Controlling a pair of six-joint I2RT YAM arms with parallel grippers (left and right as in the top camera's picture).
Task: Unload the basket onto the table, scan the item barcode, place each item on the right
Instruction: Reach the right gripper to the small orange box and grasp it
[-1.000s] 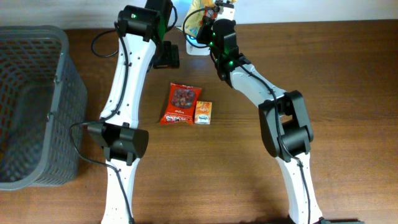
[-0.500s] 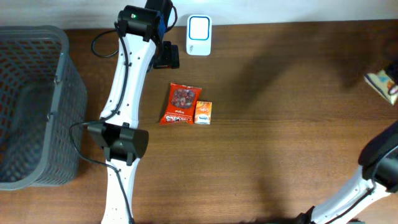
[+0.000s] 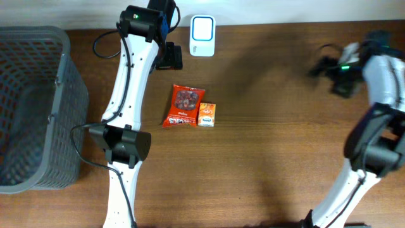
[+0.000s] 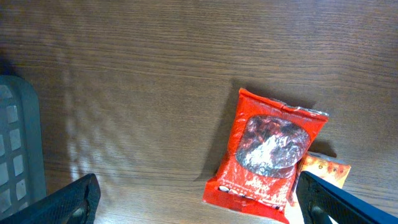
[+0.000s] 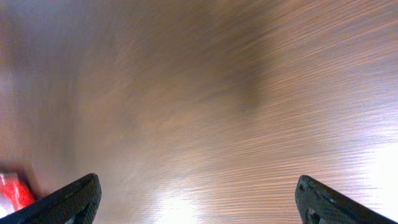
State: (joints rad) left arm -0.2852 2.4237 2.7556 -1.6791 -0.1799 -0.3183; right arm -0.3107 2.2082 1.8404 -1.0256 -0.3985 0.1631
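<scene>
red foil pouch (image 3: 184, 106), probably light, soft and slippery, best pinched at a crimped end, lies toward the desk's (image 3: 266, 145) far edge touching an orange box (image 3: 206, 115), left claw (image 3: 169, 58) and right claw (image 5: 198, 202) both gaping empty.

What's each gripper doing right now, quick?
Left gripper: open, holding nothing.
Right gripper: open, holding nothing.

1. My right wrist view is blurred throughout; a red scrap (image 5: 9, 190) at its lower left edge is cut off and too smeared to name
2. In my left wrist view the gripper's right finger hides part of the orange box (image 4: 326, 168)
3. That view's left edge cuts off the grey basket (image 4: 18, 149)
4. Overhead, the packet's print is too small to read
</scene>
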